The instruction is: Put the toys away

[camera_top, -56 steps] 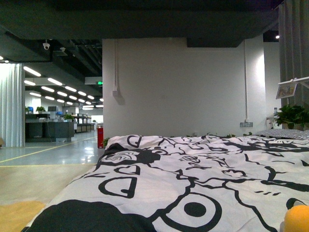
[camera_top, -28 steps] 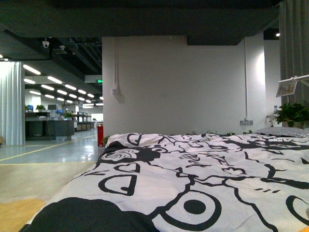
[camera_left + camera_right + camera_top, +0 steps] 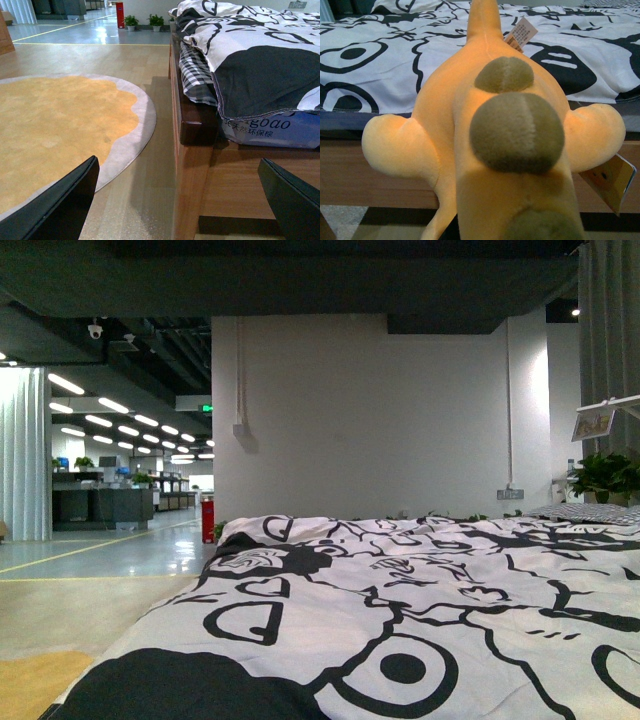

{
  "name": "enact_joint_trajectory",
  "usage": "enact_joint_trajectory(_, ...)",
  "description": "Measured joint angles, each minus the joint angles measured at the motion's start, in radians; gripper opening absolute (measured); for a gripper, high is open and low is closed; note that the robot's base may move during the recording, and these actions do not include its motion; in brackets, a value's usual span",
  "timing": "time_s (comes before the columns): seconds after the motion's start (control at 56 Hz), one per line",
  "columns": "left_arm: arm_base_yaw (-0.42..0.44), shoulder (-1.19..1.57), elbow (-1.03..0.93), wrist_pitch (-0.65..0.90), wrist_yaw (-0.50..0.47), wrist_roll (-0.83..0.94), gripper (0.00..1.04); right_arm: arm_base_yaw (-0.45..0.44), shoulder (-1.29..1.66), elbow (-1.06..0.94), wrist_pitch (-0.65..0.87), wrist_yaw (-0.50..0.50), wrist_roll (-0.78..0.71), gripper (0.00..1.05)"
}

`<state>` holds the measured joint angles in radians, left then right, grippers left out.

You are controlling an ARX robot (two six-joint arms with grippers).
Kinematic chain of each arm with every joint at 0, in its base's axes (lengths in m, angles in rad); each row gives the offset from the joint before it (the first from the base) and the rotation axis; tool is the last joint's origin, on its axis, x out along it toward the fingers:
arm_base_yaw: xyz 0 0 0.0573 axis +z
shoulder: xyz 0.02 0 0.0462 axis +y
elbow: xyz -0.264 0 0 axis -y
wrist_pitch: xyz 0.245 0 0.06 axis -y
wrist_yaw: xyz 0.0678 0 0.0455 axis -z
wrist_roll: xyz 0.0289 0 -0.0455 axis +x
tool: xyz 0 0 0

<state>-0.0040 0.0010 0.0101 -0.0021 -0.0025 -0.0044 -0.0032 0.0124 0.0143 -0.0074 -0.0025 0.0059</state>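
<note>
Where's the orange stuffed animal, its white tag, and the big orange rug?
plush toy (image 3: 510, 132): right wrist view, on its big brown spot.
white tag (image 3: 521, 33): right wrist view, middle of the printed paper.
orange rug (image 3: 55, 125): left wrist view, on its orange middle.

Neither arm shows in the front view. In the left wrist view the left gripper (image 3: 177, 161) is held low and roughly level. Only the ends of its two dark fingers (image 3: 62, 207) show; they are spread wide, with nothing between them and touching nothing. In the right wrist view no part of the right gripper can be made out, because the plush toy (image 3: 512, 145) fills the picture close to the camera and hides how that gripper stands.
</note>
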Motion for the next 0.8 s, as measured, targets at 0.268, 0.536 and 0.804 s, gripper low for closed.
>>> enact_joint_trajectory(0.268, 0.000, 0.000, 0.000, 0.000, 0.000, 0.000, 0.98, 0.000, -0.001, 0.000, 0.000, 0.000, 0.000, 0.07)
enact_joint_trajectory(0.536, 0.002, 0.000, 0.000, 0.000, -0.004, 0.000, 0.98, 0.003, -0.001, 0.000, 0.000, -0.009, 0.000, 0.07)
enact_joint_trajectory(0.804, 0.001, 0.001, 0.000, 0.000, 0.002, 0.000, 0.98, 0.003, -0.002, 0.000, 0.000, 0.005, 0.000, 0.07)
